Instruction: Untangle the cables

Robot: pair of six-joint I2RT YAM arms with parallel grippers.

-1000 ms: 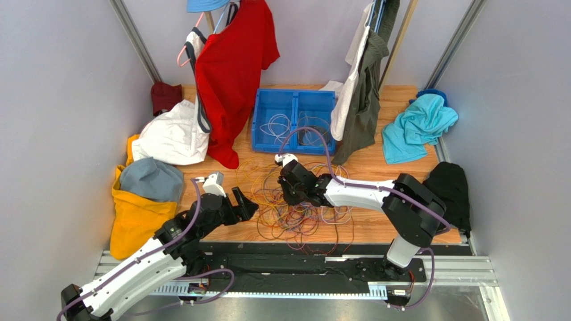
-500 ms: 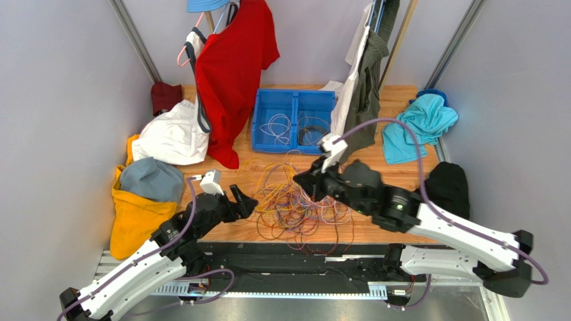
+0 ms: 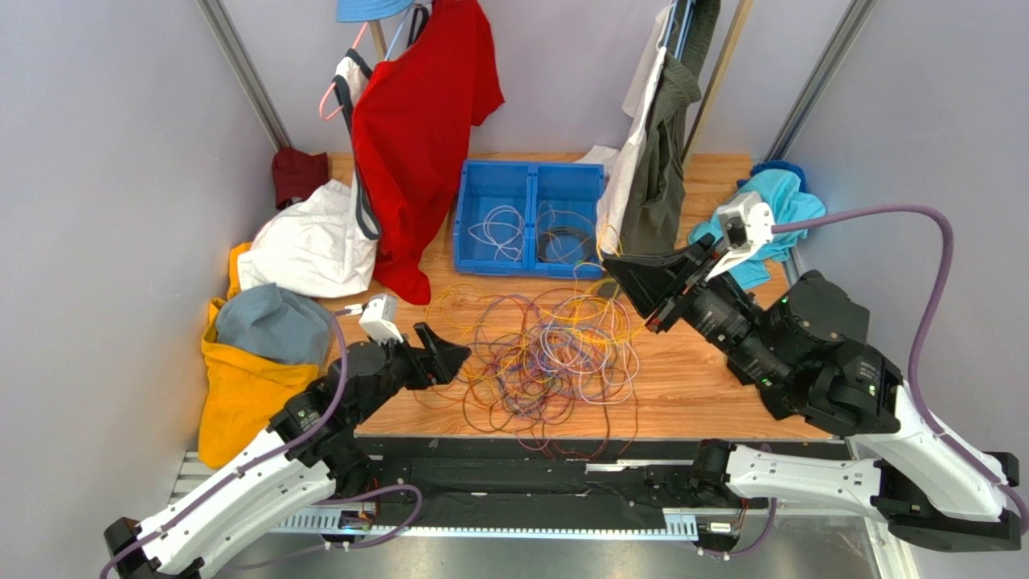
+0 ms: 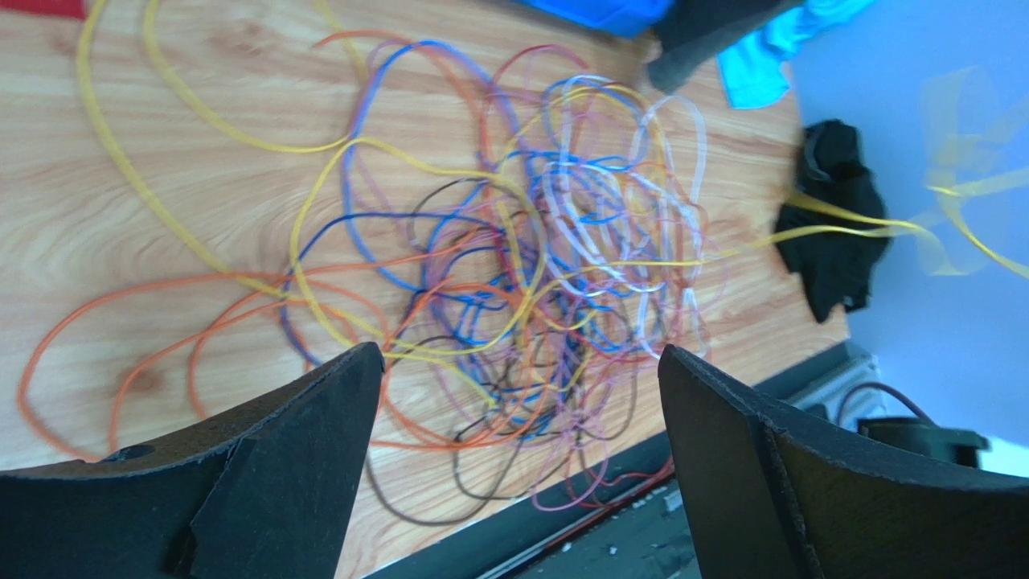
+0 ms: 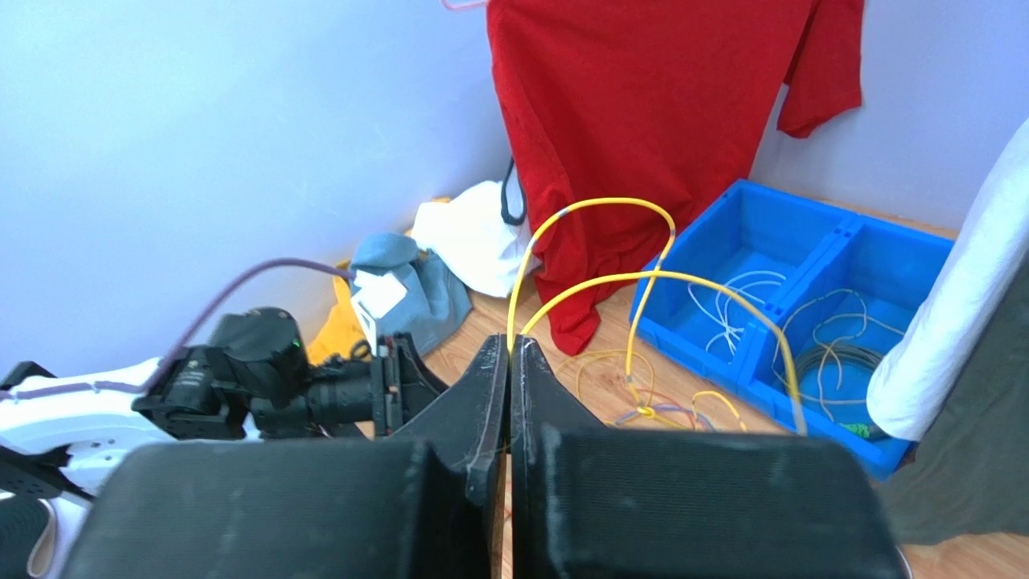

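Nearest the arm bases, the black two-fingered left gripper (image 3: 442, 357) was seen hovering at the left edge of the pile, its fingers spread wide with nothing between them. Just beyond it, the cables (image 3: 546, 357), a loose tangle of thin orange, yellow, purple, blue and white wires, were spread across the middle of the pale wooden table (image 3: 707, 350). Farther back and to the right, the black right gripper (image 5: 510, 357) was held above the table. Its fingers were pressed together on a thin yellow cable (image 5: 610, 202), which looped up from the fingertips and ran back down towards the heap. Behind the pile a blue plastic two-compartment bin (image 3: 532, 165) was set, with a few wires lying in each compartment. A red T-shirt (image 3: 417, 109) and other garments were hung beyond it. The step in hand was judged to be the drawing of one yellow strand out of the knot. This would best be done slowly and away from the heap, so that snagged loops could slip off. The free gripper could be lowered to pin the remaining wires if the whole mass were seen to lift.
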